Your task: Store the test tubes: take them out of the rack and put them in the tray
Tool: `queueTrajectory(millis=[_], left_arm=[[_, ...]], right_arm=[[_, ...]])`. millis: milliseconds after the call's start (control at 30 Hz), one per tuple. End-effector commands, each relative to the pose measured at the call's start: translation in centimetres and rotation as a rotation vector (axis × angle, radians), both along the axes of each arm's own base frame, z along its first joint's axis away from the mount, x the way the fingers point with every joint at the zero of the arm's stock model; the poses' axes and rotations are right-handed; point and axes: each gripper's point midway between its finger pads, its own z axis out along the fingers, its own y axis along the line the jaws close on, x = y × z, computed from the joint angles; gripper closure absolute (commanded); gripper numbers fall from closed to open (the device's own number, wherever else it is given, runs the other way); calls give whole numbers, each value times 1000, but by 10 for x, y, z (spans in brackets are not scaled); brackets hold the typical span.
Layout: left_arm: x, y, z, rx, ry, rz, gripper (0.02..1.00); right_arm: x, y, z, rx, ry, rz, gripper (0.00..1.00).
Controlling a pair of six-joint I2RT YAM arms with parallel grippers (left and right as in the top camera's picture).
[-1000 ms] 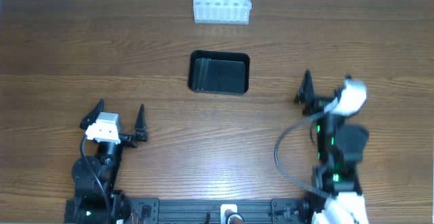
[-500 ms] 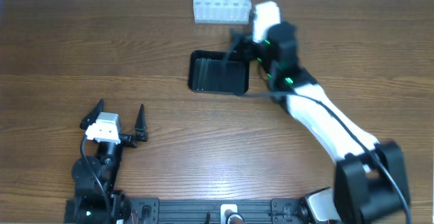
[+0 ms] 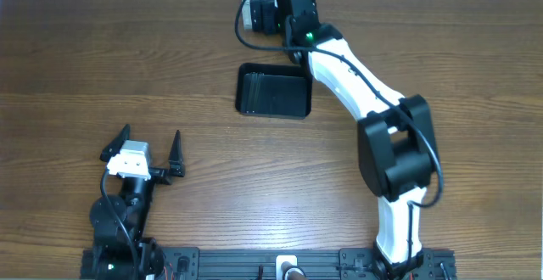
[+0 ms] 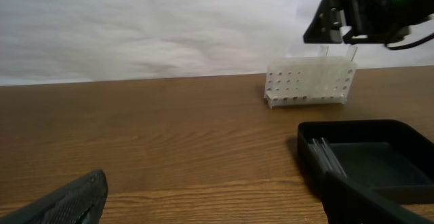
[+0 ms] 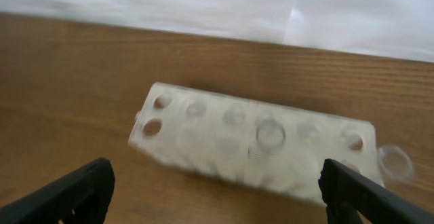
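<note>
Stretching across the wooden table [image 3: 475, 42], the right arm [image 3: 356, 81] hangs its right gripper [image 5: 217, 183] just above the clear rack [image 5: 224, 146], jaws spread wide with nothing between them. Near that gripper, back toward its arm's base, sits the black tray [image 3: 240, 93] with several test tubes [image 4: 324, 155] lying inside. At least 2 upright tubes [image 5: 271, 134] stand in the rack beneath the gripper. Well apart from both, the left gripper [image 3: 146, 147] gapes wide, empty.
</note>
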Motion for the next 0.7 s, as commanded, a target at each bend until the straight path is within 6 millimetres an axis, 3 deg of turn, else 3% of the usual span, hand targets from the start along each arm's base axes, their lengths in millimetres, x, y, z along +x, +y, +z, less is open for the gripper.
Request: queueTrajectory(millis=[33,400,700], left_arm=[[0,-1,-1,9,-2,-8,20],[0,-1,-1,10,-2,-8,18],[0,-1,-1,9,-2,-8,20]], right_arm=[[21,3,-4,12,-21,-56,51],[41,-6,-23,-5,-46,-136,75],[42,-16,-28,-28,-39,-162,229]])
